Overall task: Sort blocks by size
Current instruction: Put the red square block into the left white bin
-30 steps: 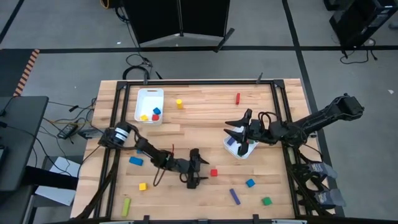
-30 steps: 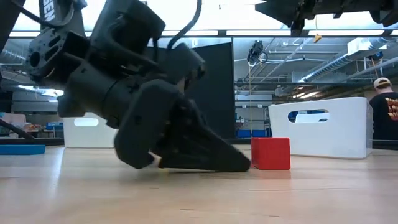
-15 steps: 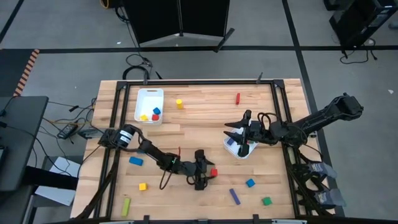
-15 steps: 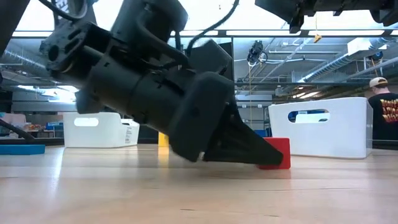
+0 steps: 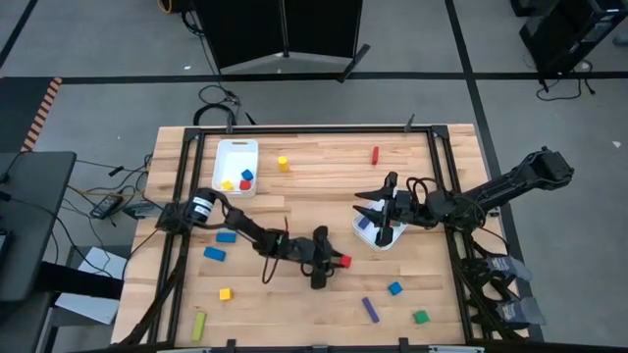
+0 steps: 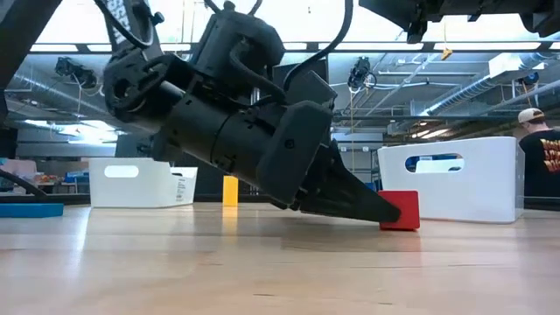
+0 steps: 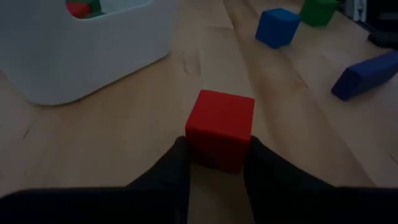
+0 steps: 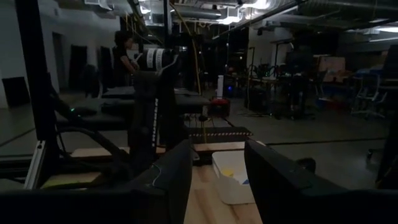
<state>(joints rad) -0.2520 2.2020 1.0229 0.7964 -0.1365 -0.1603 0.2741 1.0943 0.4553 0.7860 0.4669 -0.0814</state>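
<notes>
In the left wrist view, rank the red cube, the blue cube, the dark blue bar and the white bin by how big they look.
1. White bin, cut off by the frame.
2. Red cube, between the left gripper's fingers.
3. Dark blue bar.
4. Blue cube.
The red cube sits nearest the camera, so the two cubes may really match.

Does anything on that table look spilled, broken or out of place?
Nothing looks broken or spilled. Loose blocks lie scattered on the table, as unsorted pieces would. The left gripper has its fingers on either side of a red cube, which sits flat. The right gripper hangs over a white bin.
</notes>
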